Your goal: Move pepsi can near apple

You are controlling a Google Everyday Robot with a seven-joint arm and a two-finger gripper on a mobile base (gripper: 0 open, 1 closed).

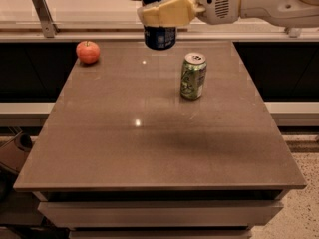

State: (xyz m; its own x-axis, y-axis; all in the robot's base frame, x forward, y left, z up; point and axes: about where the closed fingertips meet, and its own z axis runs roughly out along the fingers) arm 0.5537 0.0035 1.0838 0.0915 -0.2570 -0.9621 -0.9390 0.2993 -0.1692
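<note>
The pepsi can point(159, 36) is dark blue with a silver top and hangs in the air above the far middle of the brown table point(149, 143). My gripper point(167, 11) is shut on the pepsi can, its tan fingers point(164, 14) wrapped around the can's upper half; the arm reaches in from the upper right. The apple point(87, 52) is red-orange and rests at the table's far left corner, well to the left of the can and lower than it.
A green-patterned can point(193, 75) stands upright on the table, right of centre and just below and right of the held can. A metal bracket point(42, 14) stands behind the table's far left. The table's front edge is nearest the camera.
</note>
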